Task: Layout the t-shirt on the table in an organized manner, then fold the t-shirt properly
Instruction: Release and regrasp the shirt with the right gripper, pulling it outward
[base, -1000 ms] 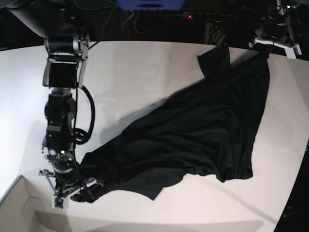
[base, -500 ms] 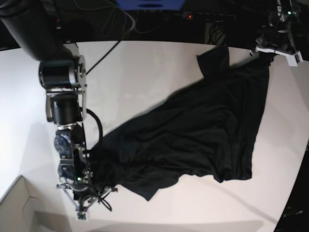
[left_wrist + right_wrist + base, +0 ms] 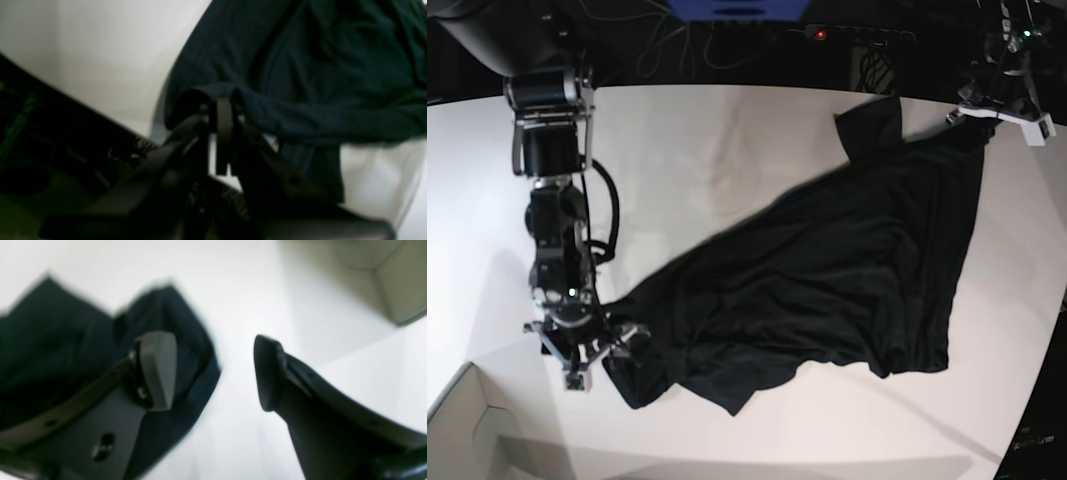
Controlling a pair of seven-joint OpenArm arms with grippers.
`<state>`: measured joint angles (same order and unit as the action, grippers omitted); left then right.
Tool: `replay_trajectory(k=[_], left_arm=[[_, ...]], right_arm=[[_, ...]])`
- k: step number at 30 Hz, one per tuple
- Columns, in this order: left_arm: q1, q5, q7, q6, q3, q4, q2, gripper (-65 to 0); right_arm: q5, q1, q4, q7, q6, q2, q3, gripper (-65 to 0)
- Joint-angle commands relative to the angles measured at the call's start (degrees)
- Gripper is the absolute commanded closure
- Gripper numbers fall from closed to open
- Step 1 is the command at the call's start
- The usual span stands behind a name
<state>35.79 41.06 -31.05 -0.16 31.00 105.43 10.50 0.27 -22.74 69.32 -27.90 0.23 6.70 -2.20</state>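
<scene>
Both grippers sit at opposite ends of the t-shirt (image 3: 827, 270). Right gripper (image 3: 213, 373) has its jaws spread wide with nothing between them; in its wrist view one finger (image 3: 156, 368) hangs over a dark corner of the garment and the other over bare white table (image 3: 240, 290), though blur hides whether either touches. Left gripper (image 3: 222, 115) is pinched tight on a bunched fold of the shirt's edge, at the table's far rim, with the fabric draping away from the fingertips. From that held corner the black cloth runs diagonally across the table toward the right gripper, wrinkled and partly doubled over, with one narrow flap pointing toward the far rim and a ragged lower hem facing the near side. A pale cardboard box corner (image 3: 467, 430) lies just beyond the shirt's end nearest the right gripper.
</scene>
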Motion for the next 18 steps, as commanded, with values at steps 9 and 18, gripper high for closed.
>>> replay_trajectory(k=[9, 18], left_arm=[[-2.9, 0.7, 1.2, 0.1, 3.9, 1.4, 0.8, -0.5], [-3.1, 0.4, 1.2, -0.1, 3.6, 1.1, 0.1, -0.5]], right_arm=[[0.0, 12.0, 4.9, 1.6, 0.2, -5.1, 0.0, -39.4], [0.1, 12.4, 2.0, 1.8, 0.2, -9.6, -0.2, -38.8]])
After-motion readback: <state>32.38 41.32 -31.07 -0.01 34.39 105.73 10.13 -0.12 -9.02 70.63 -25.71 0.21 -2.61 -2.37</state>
